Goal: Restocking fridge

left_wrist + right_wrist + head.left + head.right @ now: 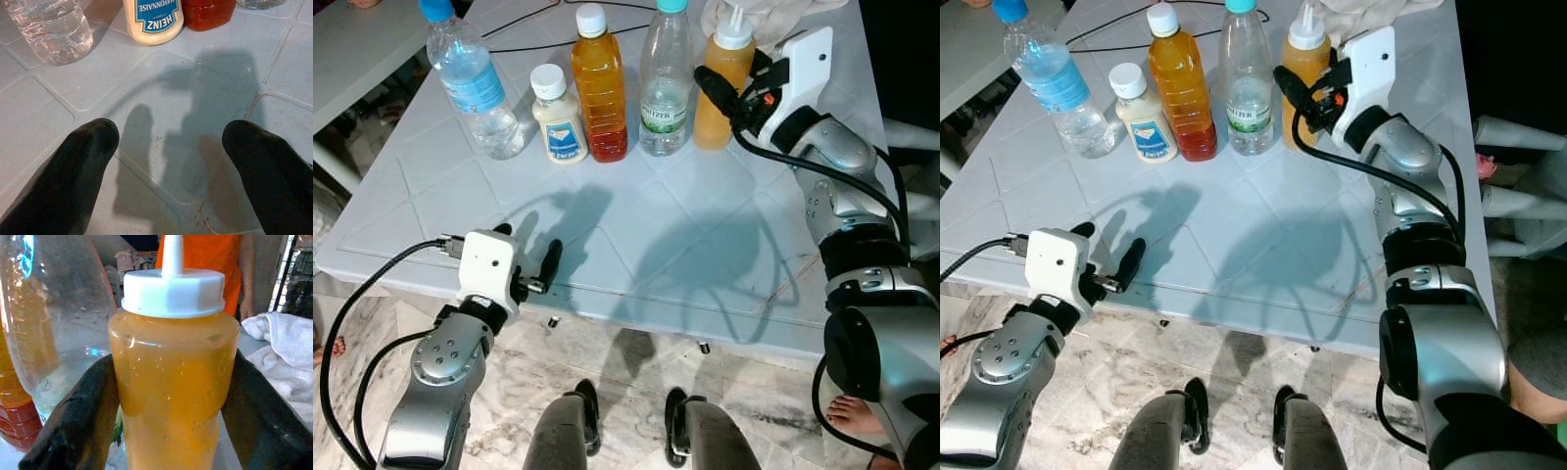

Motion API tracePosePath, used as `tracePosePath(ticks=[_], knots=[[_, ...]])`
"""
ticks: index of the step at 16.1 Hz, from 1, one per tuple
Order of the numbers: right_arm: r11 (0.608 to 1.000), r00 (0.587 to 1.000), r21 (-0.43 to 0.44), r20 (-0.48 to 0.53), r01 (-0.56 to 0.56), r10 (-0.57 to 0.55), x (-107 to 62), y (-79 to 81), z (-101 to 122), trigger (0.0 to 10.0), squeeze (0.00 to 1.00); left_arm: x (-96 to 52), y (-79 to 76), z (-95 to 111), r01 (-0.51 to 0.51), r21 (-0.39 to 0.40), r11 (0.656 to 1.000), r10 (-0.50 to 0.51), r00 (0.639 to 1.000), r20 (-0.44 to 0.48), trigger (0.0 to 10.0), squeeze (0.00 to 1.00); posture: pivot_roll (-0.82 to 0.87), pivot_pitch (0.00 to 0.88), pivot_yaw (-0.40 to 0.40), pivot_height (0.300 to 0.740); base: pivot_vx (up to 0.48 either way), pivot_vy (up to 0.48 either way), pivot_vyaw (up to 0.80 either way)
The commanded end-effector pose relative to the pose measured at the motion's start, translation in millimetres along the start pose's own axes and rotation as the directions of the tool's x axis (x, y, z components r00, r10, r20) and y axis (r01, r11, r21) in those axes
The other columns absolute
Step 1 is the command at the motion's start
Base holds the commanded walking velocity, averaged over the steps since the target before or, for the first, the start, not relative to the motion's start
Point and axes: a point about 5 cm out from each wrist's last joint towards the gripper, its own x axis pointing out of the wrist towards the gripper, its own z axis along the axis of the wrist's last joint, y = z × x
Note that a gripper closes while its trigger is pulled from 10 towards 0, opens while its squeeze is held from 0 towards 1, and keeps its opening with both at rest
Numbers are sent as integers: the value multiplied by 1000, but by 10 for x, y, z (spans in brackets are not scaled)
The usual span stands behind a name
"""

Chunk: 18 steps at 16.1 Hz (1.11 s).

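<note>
Five bottles stand in a row at the back of the white tiled table (705, 245): a water bottle (470, 83) with a blue cap, a Heinz mayonnaise jar (558, 117), a tall amber bottle (600, 88), a clear bottle (664, 88) with a teal cap, and an orange squeeze bottle (713, 132) with a white nozzle cap. My right gripper (171, 401) is shut on the squeeze bottle (171, 357), one black finger pressed to each side; the bottle stands upright on the table. My left gripper (529, 245) is open at the table's front edge, holding nothing.
A white cloth (754, 15) lies behind the squeeze bottle, and a black cable (524, 20) runs across the table's back. Another table (352, 39) stands at the far left. A person's bare foot (852, 411) is on the marble floor at the right.
</note>
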Motion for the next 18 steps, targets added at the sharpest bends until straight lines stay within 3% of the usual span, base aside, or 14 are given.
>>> tracePosePath(ticks=[1,5,8,9,10,11,12,14,15,18], knots=[[999,1000,-40,6,-27,28,8,54,11,10000,0,-29,34,-65,-9,10,1000,9,999,-32,10000,0,132,266,92,740,0,0,0],[1000,997,-27,73,1,1,-153,206,21,10000,0,-43,49,-100,-69,13,998,69,996,-53,10000,0,123,250,77,740,0,0,0],[985,985,75,58,156,-160,-680,509,-246,10000,0,-35,-4,-176,-86,-20,996,85,994,-65,10000,0,90,207,50,740,0,0,0],[980,981,66,43,185,-188,-766,543,-295,10000,0,-26,-21,-181,-85,-22,996,84,994,-65,10000,0,84,198,46,740,0,0,0],[953,960,122,-3,278,-280,-891,569,-403,10000,0,0,-35,-189,-83,-27,996,81,995,-61,10000,0,73,185,44,740,0,0,0],[942,946,83,-48,325,-322,-1028,629,-485,10000,0,37,-38,-197,-84,-30,996,82,995,-59,10000,0,61,173,39,740,0,0,0],[935,938,87,-63,345,-340,-1072,649,-504,10000,0,61,-37,-197,-85,-34,996,83,995,-55,10000,0,52,172,38,740,0,0,0],[925,931,113,-95,362,-353,-1129,685,-548,7843,0,113,-47,-200,-86,-42,995,84,995,-48,10000,0,39,165,29,740,0,0,0],[925,930,108,-101,364,-354,-1134,683,-547,10000,0,135,-51,-195,-87,-44,995,86,995,-42,10000,0,34,161,26,740,0,0,0],[926,926,46,-76,375,-371,-1105,591,-458,10000,0,167,-81,-208,-93,-50,994,92,995,-32,10000,0,23,153,15,740,0,0,0]])
